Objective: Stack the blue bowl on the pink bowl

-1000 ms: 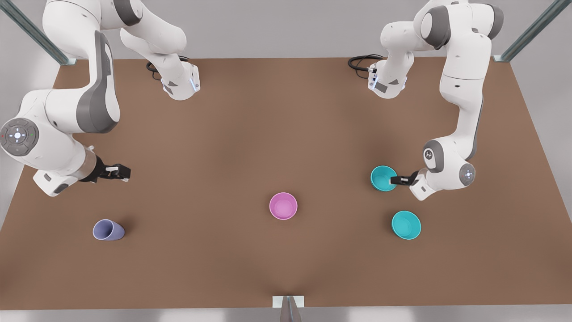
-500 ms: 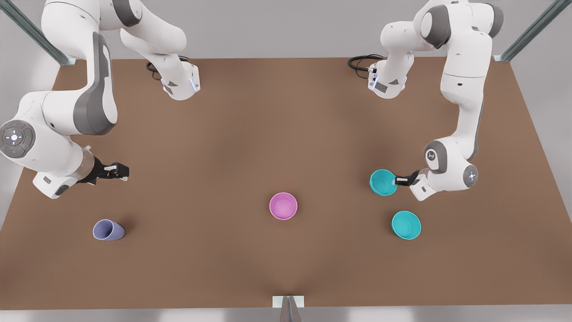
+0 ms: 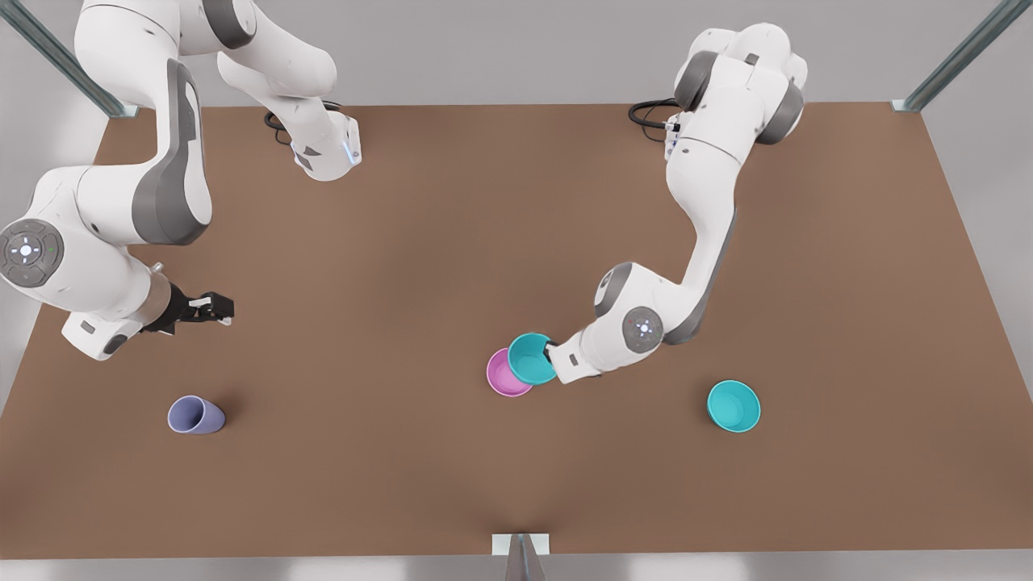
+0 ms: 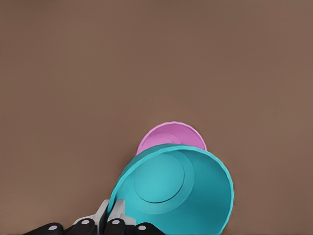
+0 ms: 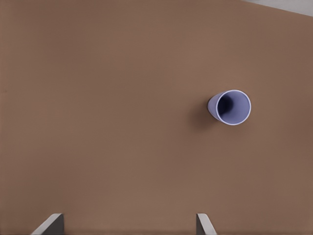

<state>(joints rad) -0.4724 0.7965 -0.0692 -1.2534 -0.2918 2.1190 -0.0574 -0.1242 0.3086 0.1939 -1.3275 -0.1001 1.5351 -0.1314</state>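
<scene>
The blue bowl (image 3: 531, 358) hangs tilted just over the pink bowl (image 3: 502, 378), covering the pink bowl's side toward the front view's right. My left gripper (image 3: 550, 353) is shut on the blue bowl's rim, on the arm that reaches in from the front view's right. In the left wrist view the blue bowl (image 4: 171, 193) sits in front of my left gripper (image 4: 115, 223), and the pink bowl (image 4: 168, 136) peeks out beyond it. My right gripper (image 3: 222, 309) waits open at the front view's left; its fingertips (image 5: 49, 223) stand wide apart.
A second turquoise bowl (image 3: 733, 406) rests on the brown table (image 3: 403, 242) at the front view's right. A lavender-blue cup (image 3: 194, 415) stands at the left, near my right gripper, and the same cup (image 5: 230, 107) appears in the right wrist view.
My left gripper has carried the blue bowl from the front view's right to the middle, over the pink bowl. The right arm has barely moved.
</scene>
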